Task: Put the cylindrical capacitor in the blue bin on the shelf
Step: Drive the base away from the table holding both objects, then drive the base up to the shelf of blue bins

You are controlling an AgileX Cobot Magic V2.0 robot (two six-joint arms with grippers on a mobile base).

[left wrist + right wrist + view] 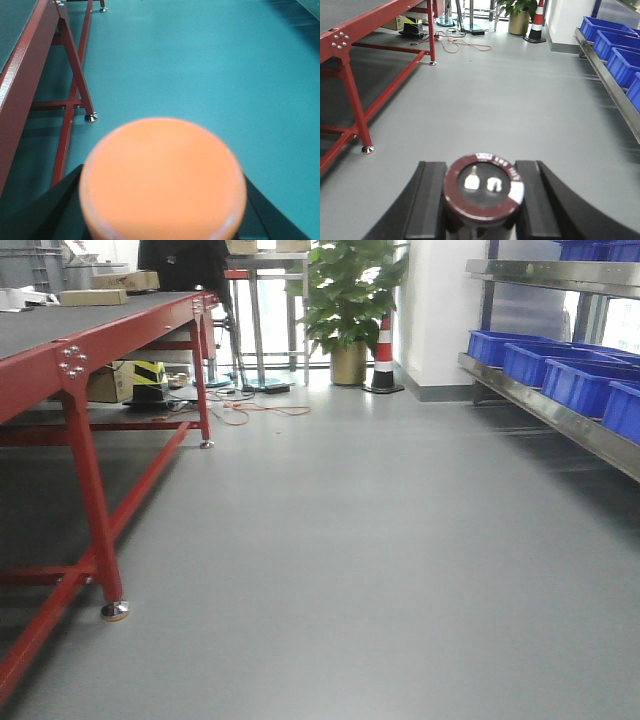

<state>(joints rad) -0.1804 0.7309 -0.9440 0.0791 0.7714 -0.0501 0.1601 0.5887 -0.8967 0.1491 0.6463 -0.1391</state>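
The cylindrical capacitor (483, 187) is dark with a maroon rim and two metal terminals on its end. My right gripper (481, 175) is shut on it, black fingers (427, 200) pressing both sides, above the grey floor. In the left wrist view my left gripper (162, 205) is shut on an orange round object (162, 175) that hides most of its dark fingers (47, 212). The steel shelf (560, 418) runs along the right wall, well ahead of both grippers, and carries a row of blue bins (580, 380). The bins (615, 42) also show in the right wrist view.
A red-framed table (90, 350) with cardboard boxes stands at the left, its foot (115, 611) on the floor. A potted plant (348, 300), a traffic cone (384, 355) and loose cables (250, 405) lie at the far end. Grey floor stretches between table and shelf.
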